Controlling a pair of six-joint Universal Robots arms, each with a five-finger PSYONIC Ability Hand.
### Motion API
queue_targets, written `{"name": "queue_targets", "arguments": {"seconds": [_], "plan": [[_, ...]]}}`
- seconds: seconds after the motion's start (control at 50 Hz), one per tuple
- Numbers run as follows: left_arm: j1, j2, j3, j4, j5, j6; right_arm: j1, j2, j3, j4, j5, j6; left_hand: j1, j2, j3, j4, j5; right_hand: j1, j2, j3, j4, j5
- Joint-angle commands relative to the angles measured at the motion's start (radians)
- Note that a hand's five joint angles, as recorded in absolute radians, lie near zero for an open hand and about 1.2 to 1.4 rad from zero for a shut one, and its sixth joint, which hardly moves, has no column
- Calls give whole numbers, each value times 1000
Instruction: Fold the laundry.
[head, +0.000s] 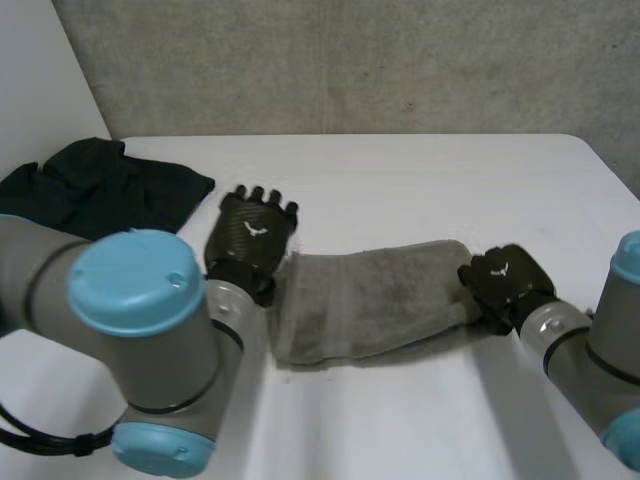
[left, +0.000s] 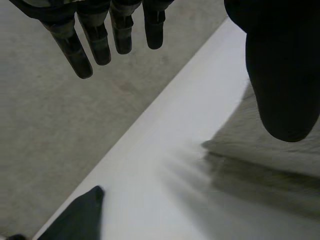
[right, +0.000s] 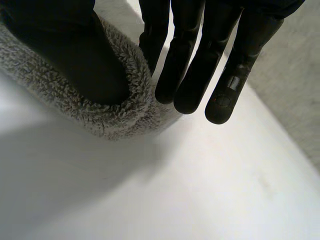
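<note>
Right hand (head: 505, 283) apparently around grey towel (head: 370, 300) edge

Plain grey fleecy towel (head: 375, 297), plain white table (head: 420, 180).
Dark blue-black crumpled cloth (head: 100, 185), unpatterned; left robot hand (head: 252, 232) and right robot hand (head: 508, 282) black with small white marks; grey arms (head: 40, 270), light-blue caps (head: 135, 280).

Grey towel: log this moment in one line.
grey towel: folded, on white table | left hand: open, beside its left end | right hand: pinching its right end | dark garment: piled far left
</note>
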Motion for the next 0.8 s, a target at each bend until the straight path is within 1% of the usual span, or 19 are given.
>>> {"name": "queue_targets", "arguments": {"seconds": [0.02, 0.12, 0.16, 0.22, 0.26, 0.28, 0.3, 0.34, 0.36, 0.38, 0.4, 0.42, 0.44, 0.5, 0.52, 0.6, 0.66, 0.72, 0.8], "plan": [[78, 111, -61, 3, 1, -27, 209, -14, -192, 65, 68, -131, -18, -24, -31, -26, -44, 475, 225, 217, 209, 253], [119, 137, -78, 1, 2, -80, 414, 37, -292, 70, 39, -154, -18, -24, -31, -26, -44, 475, 225, 217, 209, 253], [130, 139, -81, 0, 2, -109, 488, 92, -320, 70, -15, -190, -18, -24, -31, -26, -44, 475, 225, 217, 209, 253], [138, 137, -84, 0, 1, -140, 553, 164, -340, 72, -96, -248, -18, -24, -31, -26, -44, 475, 225, 217, 209, 253], [144, 137, -85, 0, 1, -155, 564, 192, -345, 70, -118, -255, -18, -24, -31, -26, -44, 473, 224, 215, 207, 251], [145, 135, -85, 0, 2, -162, 564, 199, -345, 70, -121, -255, -18, -24, -31, -26, -44, 319, 70, 61, 53, 97], [150, 134, -85, 0, 2, -171, 561, 207, -343, 72, -121, -244, -18, -24, -31, -26, -44, -78, -327, -336, -344, -300], [150, 129, -84, 0, 2, -178, 559, 200, -335, 70, -126, -217, -18, -24, -31, -26, -44, -339, -588, -597, -605, -561], [152, 128, -79, 0, 4, -182, 557, 189, -332, 67, -124, -162, -18, -24, -31, -26, -44, -573, -822, -831, -839, -794], [152, 128, -78, 0, 4, -182, 553, 184, -337, 67, -121, -123, -18, -24, -31, -26, -44, -697, -947, -956, -963, -919], [153, 126, -73, 0, 5, -182, 542, 178, -338, 67, -119, -79, -18, -24, -31, -26, -44, -747, -996, -1005, -1013, -969], [153, 126, -70, 0, 5, -182, 525, 169, -338, 70, -118, -30, -18, -24, -31, -26, -44, -747, -996, -1005, -1013, -969], [152, 123, -63, 1, 7, -182, 466, 137, -337, 75, -115, 100, -18, -24, -31, -26, -44, -747, -996, -1005, -1013, -969], [141, 111, -44, 3, 11, -183, 383, 77, -329, 88, -112, 289, -18, -24, -31, -26, -44, -747, -996, -1005, -1013, -969], [135, 99, -29, 3, 10, -188, 329, 31, -323, 102, -118, 422, -18, -24, -31, -26, -44, -747, -996, -1005, -1013, -969], [101, 68, 13, -2, 8, -215, 243, -32, -325, 167, -127, 671, -18, -24, -31, -26, -44, -747, -996, -1005, -1013, -969], [64, 56, 31, -19, 10, -253, 194, -32, -338, 231, -133, 728, -18, -24, -31, -26, -44, -747, -996, -1005, -1013, -969], [41, 48, 37, -48, 11, -283, 179, -11, -357, 268, -135, 710, -18, -24, -31, -26, -44, -747, -996, -1005, -1013, -969], [4, 27, 39, -112, 22, -332, 185, 99, -426, 299, -127, 644, -18, -24, -31, -26, -44, -747, -996, -1005, -1013, -969]]}}
